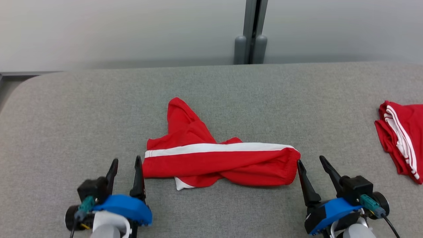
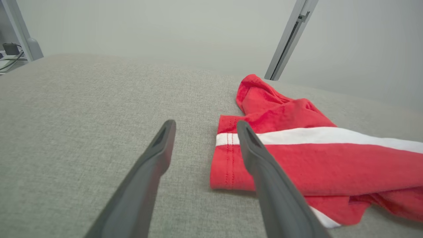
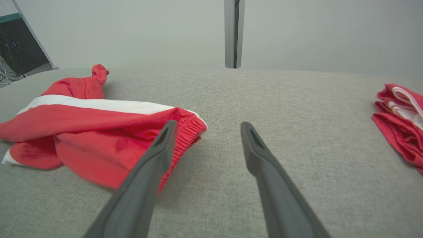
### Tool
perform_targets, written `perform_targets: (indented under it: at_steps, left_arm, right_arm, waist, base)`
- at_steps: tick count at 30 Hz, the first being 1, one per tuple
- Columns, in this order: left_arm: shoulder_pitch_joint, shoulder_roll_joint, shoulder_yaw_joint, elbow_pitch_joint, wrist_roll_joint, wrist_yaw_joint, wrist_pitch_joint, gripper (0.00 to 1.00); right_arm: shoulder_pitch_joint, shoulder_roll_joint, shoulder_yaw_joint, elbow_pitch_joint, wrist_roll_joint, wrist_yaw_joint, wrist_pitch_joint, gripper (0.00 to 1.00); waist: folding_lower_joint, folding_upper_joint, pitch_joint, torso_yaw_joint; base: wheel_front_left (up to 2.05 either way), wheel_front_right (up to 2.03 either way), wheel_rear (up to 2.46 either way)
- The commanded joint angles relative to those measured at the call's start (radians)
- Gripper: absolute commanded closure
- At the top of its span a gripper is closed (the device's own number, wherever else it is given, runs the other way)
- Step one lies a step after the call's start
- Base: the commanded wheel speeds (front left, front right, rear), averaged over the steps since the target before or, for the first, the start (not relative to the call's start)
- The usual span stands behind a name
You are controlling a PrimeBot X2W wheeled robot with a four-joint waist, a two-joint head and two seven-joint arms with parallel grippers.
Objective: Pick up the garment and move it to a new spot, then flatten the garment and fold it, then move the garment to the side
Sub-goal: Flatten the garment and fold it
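Red garment (image 1: 218, 158) w/ white stripe lies crumpled mid-way across grey fabric table (image 1: 99, 109), hem end toward robot's left, elastic waistband end toward its right. L gripper (image 1: 126, 159) released, jaws apart, empty, inner finger just beside hem end; R gripper (image 1: 310, 159) likewise spread & empty, inner finger just beside waistband end, contact unclear. Folded red piece (image 1: 401, 138) sits well apart at table's right.

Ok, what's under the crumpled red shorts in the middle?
The red shorts lie on the grey fabric tabletop. A white-trimmed corner of their lower layer pokes out at the near edge; the rest beneath is covered.
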Motion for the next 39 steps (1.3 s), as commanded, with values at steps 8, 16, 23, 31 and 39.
perform_targets:
  at_steps: [8,16,23,31,39]
  left_arm:
    - [-0.197,0.001,-0.036,0.229,-0.056,-0.038,-0.004,0.0]
    - [-0.257,0.018,-0.149,0.339,-0.134,-0.037,-0.004,0.0]
    - [-0.265,0.023,-0.144,0.365,-0.112,-0.038,-0.004,0.0]
    - [-0.257,0.014,-0.174,0.344,-0.083,-0.038,-0.003,0.51]
    - [-0.238,0.017,-0.162,0.302,-0.036,-0.038,-0.003,0.45]
  right_arm:
    - [-0.048,-0.001,0.019,-0.004,0.01,0.0,-0.002,0.0]
    - [-0.061,-0.008,0.024,-0.005,0.011,0.0,-0.002,0.0]
    - [-0.069,-0.011,0.023,-0.005,0.009,0.0,-0.002,0.0]
    - [-0.073,-0.011,0.028,0.0,0.013,0.0,-0.002,0.0]
    - [-0.074,-0.008,0.035,0.014,0.02,0.0,-0.002,0.0]
  waist:
    - [-0.0001,0.0,0.069,-0.012]
    - [-0.0001,0.0,0.094,-0.026]
    - [-0.0001,0.0,0.102,-0.029]
    - [-0.0001,0.0,0.107,-0.028]
    - [-0.0001,0.0,0.107,-0.026]
  base:
    - [0.0,0.0,0.0]
    - [0.0,0.0,0.0]
    - [0.0,0.0,0.0]
    - [0.0,0.0,0.0]
    - [0.0,0.0,0.0]
